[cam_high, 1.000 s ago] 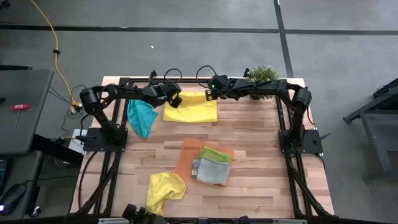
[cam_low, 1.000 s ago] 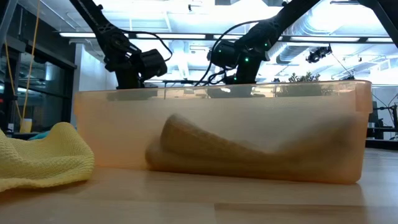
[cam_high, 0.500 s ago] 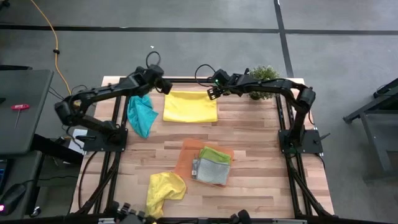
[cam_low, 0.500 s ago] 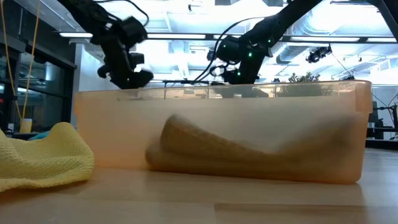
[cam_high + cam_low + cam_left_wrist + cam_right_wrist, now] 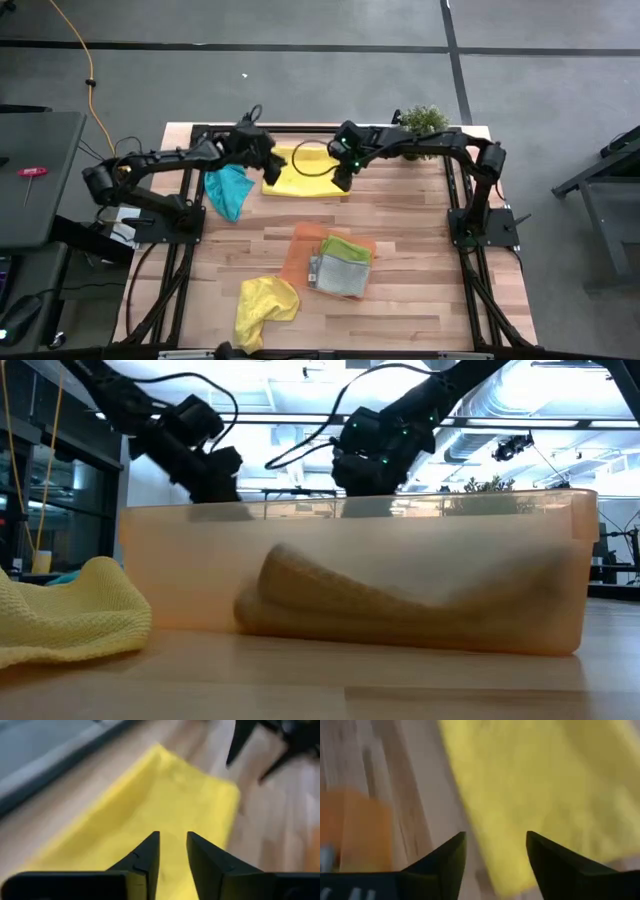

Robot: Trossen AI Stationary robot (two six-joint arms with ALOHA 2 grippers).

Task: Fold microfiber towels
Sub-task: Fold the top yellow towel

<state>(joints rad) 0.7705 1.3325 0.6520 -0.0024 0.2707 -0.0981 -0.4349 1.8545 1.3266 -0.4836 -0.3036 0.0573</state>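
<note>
Across the wooden surface (image 5: 400,215), by its far edge, a yellow towel (image 5: 305,178) lies spread flat. Both claws hover over it: the left claw (image 5: 172,851) near one corner, narrowly parted and empty, the right claw (image 5: 495,851) at the opposite edge, wider and empty. If either pinches unevenly, the fold could bunch or drag the towel askew.

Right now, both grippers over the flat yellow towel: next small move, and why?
Probably lower both grippers onto the towel's edge and pinch. The flat yellow towel lies spread and unfolded; the left gripper and right gripper hover open above it at opposite ends, holding nothing.
</note>
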